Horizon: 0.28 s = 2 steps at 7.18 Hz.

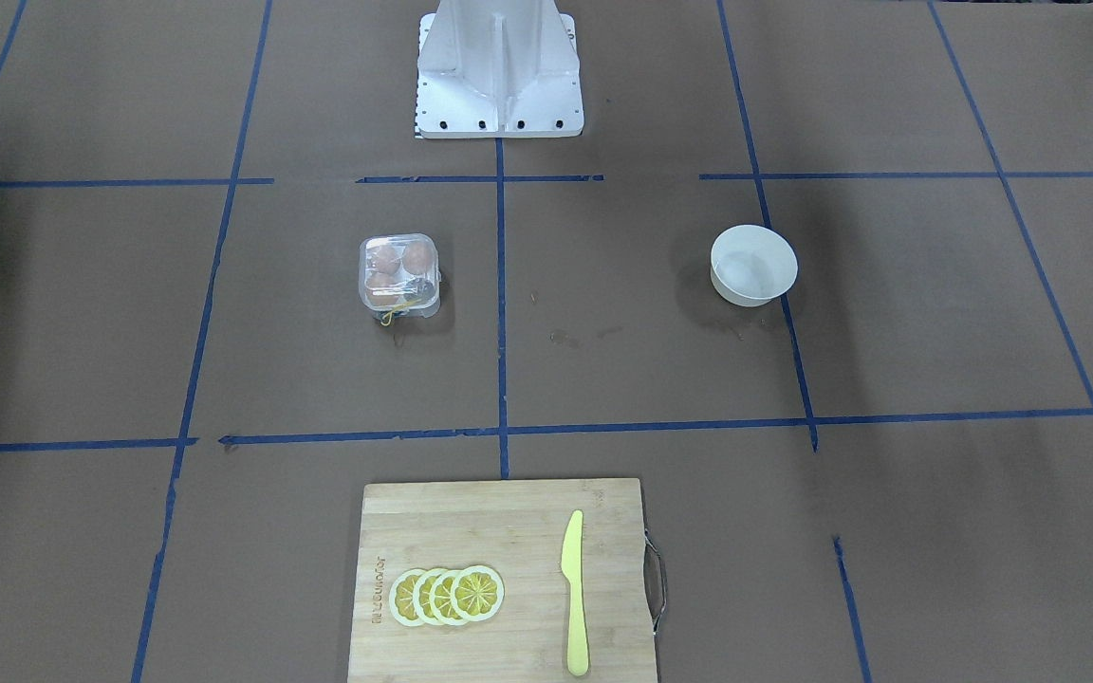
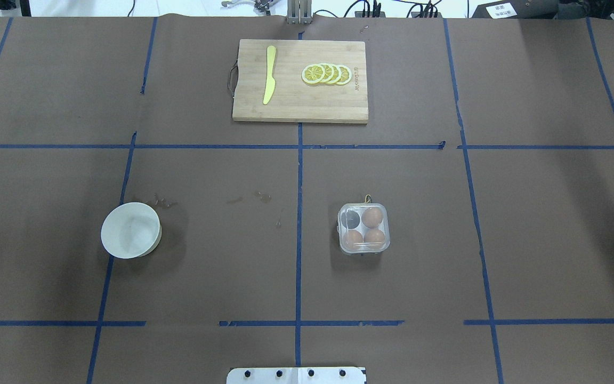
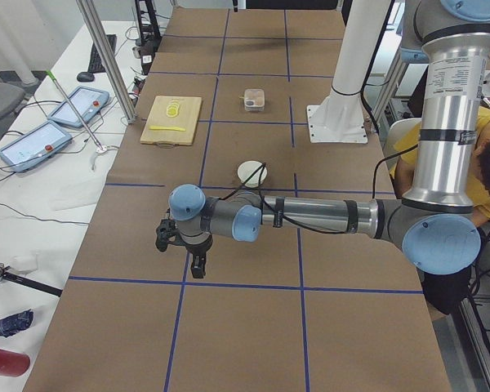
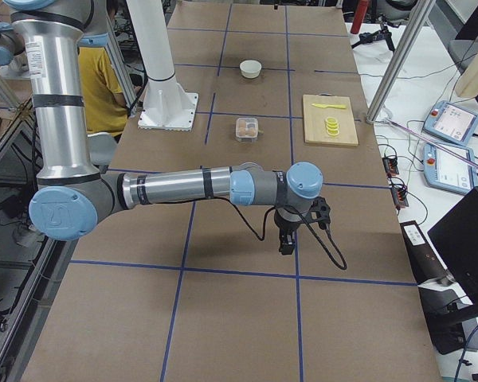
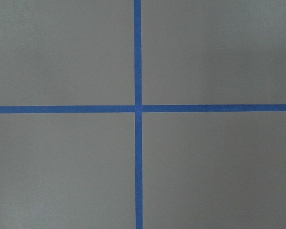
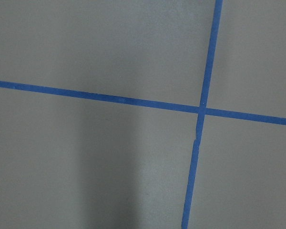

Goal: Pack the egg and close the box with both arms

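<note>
The clear box stands right of the table's centre line, with its lid down over the cells. Three orange-brown eggs show through it, and the fourth cell looks dark. The box also shows in the front view. The left gripper hangs over bare table far out on the left, seen only in the left side view. The right gripper hangs far out on the right, seen only in the right side view. Both are open. Both wrist views show only brown table and blue tape.
An empty-looking white bowl sits left of centre. A wooden cutting board with a yellow knife and lemon slices lies at the far edge. The white pedestal stands at the robot's side.
</note>
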{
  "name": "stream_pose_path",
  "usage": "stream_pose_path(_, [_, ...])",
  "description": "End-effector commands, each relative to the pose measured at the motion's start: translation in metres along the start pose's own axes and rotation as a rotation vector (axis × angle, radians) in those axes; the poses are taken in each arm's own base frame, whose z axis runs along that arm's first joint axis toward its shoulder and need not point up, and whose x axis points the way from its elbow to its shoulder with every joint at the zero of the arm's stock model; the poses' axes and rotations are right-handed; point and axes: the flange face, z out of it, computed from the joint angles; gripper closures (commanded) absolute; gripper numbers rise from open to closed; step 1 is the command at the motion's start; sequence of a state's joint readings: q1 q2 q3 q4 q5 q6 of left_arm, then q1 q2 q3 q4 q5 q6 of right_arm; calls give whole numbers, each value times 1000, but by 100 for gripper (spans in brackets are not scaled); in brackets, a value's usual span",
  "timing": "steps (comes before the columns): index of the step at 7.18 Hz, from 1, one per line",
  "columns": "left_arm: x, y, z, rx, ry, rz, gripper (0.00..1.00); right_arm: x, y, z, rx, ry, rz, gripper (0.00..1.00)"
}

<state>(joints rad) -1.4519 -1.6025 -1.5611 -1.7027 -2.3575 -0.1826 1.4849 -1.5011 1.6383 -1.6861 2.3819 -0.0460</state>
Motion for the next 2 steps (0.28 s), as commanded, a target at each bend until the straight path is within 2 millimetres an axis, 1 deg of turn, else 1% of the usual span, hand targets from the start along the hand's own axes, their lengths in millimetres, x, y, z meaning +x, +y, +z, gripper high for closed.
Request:
stream_pose_path(1, [1, -1, -3, 4, 8, 0, 0, 0, 1, 0, 0, -2, 0, 0])
stream_pose_path(2, [0, -2, -6, 10, 10, -2, 0, 0, 1, 0, 0, -2, 0, 0])
